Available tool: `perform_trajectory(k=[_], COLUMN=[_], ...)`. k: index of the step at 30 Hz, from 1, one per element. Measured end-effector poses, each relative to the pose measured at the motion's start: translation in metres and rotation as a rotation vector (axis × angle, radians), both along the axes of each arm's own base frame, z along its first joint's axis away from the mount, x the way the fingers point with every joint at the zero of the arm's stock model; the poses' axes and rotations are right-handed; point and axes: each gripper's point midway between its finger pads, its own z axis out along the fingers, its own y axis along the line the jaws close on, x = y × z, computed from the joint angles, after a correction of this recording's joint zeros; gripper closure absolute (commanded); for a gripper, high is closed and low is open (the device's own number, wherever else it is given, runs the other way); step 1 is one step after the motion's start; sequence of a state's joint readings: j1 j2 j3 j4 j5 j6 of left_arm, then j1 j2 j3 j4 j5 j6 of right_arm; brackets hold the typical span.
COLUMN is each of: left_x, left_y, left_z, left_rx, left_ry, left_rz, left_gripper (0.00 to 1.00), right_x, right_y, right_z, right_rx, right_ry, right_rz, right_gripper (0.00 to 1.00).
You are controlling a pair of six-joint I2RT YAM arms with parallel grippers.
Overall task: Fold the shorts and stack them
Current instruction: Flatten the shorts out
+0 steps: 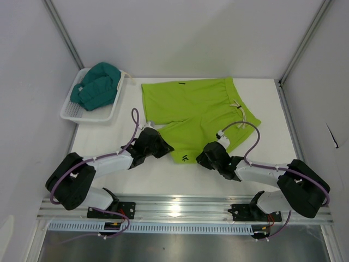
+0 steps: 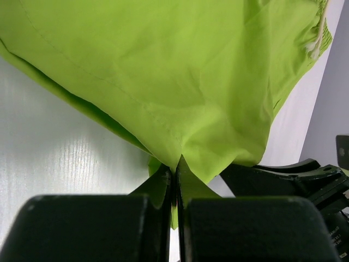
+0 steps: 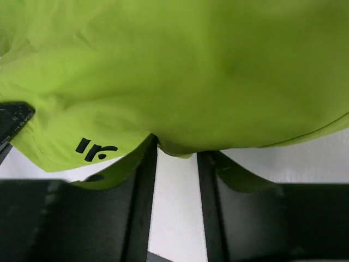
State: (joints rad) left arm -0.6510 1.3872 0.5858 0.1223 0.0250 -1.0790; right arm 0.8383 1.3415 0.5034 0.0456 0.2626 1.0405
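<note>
Showing small dark logo (image 3: 95,148), unreadable, on lime green shorts (image 1: 191,103)

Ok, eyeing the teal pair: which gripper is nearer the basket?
Left. Left gripper sits at the green shorts' near hem, right of the basket; the right gripper is farther right.

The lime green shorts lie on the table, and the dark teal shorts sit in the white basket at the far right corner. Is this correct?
No: the white basket with the dark teal shorts is at the far left corner, as the top view shows. The lime green shorts are as stated.
</note>
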Motion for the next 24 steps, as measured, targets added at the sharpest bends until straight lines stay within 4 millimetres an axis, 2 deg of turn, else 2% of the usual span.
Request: perform_trajectory(k=[5,11,19,24], left_x=[0.0,0.002,0.007,0.008], left_y=[0.0,0.003,0.007,0.009], left_z=[0.0,-0.001,-0.006,-0.01], left_rx=[0.001,0.02,0.058,0.081], left_ry=[-0.001,-0.011,-0.02,-0.02], left_rz=[0.0,0.008,0.017,0.019], left_gripper=[1.0,1.0,1.0,1.0], right_x=[0.01,0.004,-0.011,-0.014], right_y=[0.002,0.004,0.009,0.011], right_z=[0.009,0.011,0.015,0.029], right_rx=[0.033,0.064,0.16,0.269], right_ry=[-0.04,-0.001,0.187,0.262], right_rz=[-0.046,-0.048,-0.013,-0.007], right_gripper=[1.0,1.0,1.0,1.0])
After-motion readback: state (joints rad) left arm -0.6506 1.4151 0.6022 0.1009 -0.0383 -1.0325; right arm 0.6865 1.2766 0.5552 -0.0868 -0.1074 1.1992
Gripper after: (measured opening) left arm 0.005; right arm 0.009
